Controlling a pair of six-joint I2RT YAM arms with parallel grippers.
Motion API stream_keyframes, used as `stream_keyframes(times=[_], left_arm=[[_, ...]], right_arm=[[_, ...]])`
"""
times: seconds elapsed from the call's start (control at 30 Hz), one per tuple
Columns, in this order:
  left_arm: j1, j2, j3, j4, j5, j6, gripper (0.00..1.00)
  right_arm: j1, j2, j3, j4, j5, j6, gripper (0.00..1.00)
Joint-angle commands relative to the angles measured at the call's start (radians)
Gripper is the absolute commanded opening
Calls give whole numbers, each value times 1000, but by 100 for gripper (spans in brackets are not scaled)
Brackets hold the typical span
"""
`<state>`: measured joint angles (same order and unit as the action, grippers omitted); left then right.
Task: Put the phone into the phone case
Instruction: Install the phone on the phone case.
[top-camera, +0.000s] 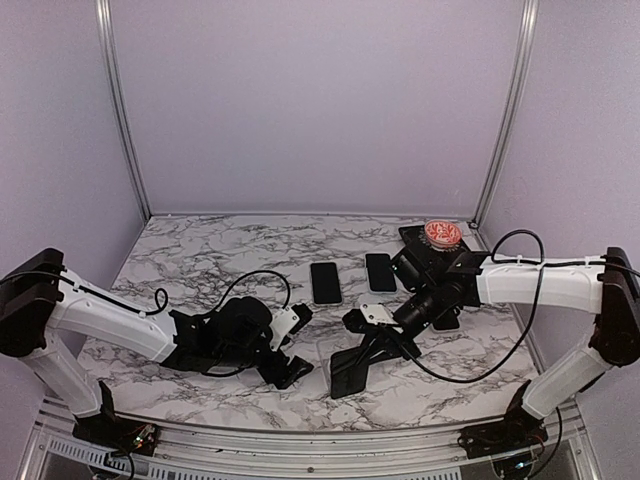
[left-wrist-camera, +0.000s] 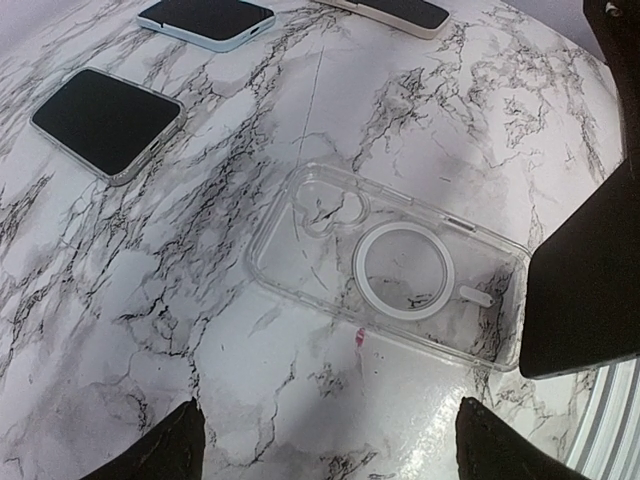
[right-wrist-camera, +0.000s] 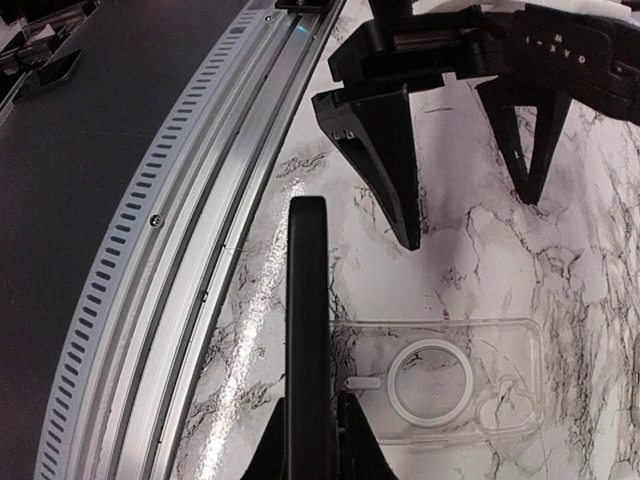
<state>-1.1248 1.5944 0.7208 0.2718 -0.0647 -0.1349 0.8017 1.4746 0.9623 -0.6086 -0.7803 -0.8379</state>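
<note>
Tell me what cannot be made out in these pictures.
Clear phone case: too transparent to see clearly in the top view.
Held phone: edge-on in right wrist view, screen unseen.
Beige-edged phone: cut by the left wrist view's top edge.
Round red object: too small, top view.

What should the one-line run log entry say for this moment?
stage: pre-insertion | right jaws: shut on phone, edge-on by clear case | left jaws: open near clear case | clear case: empty, flat on table

marble table (top-camera: 200, 250): beneath left gripper (top-camera: 292, 345) | spare phone (top-camera: 325, 283): flat, screen up, just beyond it | second spare phone (top-camera: 380, 272): beyond right gripper (top-camera: 368, 345) | red-patterned round dish (top-camera: 442, 234): farther back, beyond right gripper
</note>
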Motion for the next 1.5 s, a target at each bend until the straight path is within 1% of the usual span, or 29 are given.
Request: stream_keyframes(times=[0.0,0.07,0.17,0.33,0.4,0.5,0.6,0.8,0.97,1.13,1.2,1.3,1.47], left_arm=[[3,12,35,-27,-7,-2,87],[4,8,32,-31,-8,2,87],[5,3,31,-40,-7,10,87],[5,3,37,-54,-12,6,87],[5,5,38,-55,-10,5,87],[5,9,37,-57,-8,2,87],[5,11,36,-58,-9,3,87],[6,13,42,-66,-10,3,87],[5,10,34,-71,-16,3,87],[5,12,36,-71,-8,3,87],[5,5,37,-70,17,8,86],[5,-29,35,-37,82,20,84],[5,-70,-9,119,192,16,83]], right_arm=[[14,-4,-20,83,-48,90,0],[14,-4,-29,97,-17,103,0],[13,-5,-22,98,-10,99,0],[14,-8,40,37,-15,66,0],[16,-12,58,8,6,55,0],[14,-23,53,-5,43,35,0],[14,-21,39,12,42,26,0],[15,29,31,15,56,25,0],[15,55,34,-20,12,44,0],[16,38,17,-14,-111,67,0],[16,41,16,-12,-114,86,0],[15,60,7,22,-77,138,0],[15,96,-7,113,-13,199,0]])
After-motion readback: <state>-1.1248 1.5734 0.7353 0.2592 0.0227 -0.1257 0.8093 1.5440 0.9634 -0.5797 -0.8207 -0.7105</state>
